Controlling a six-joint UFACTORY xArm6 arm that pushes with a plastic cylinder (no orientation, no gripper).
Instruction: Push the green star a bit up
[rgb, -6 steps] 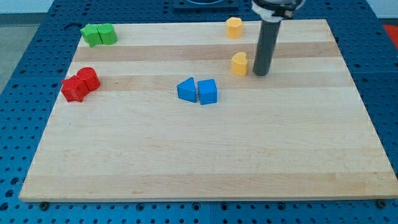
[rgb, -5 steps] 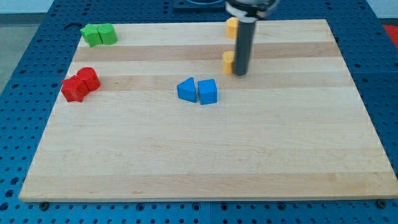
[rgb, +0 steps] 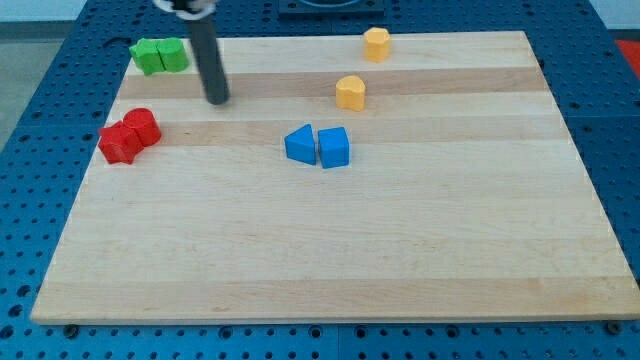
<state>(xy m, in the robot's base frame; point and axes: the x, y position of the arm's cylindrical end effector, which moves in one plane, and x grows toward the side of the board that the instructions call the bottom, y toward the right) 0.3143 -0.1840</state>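
Observation:
Two green blocks sit side by side at the board's top left: the left one (rgb: 147, 55) looks star-like, the right one (rgb: 173, 54) is blockier. My tip (rgb: 217, 100) rests on the board below and to the right of them, a short gap away, touching no block.
Two red blocks (rgb: 128, 135) lie touching at the left edge. Two blue blocks (rgb: 318, 146) sit together near the middle. One yellow block (rgb: 351, 92) lies right of centre, another (rgb: 376, 44) near the top edge. The wooden board (rgb: 330, 250) lies on a blue pegboard.
My tip has swept from beside the lower yellow block far to the left, ending below the green blocks. The lower yellow block has shifted left and slightly up.

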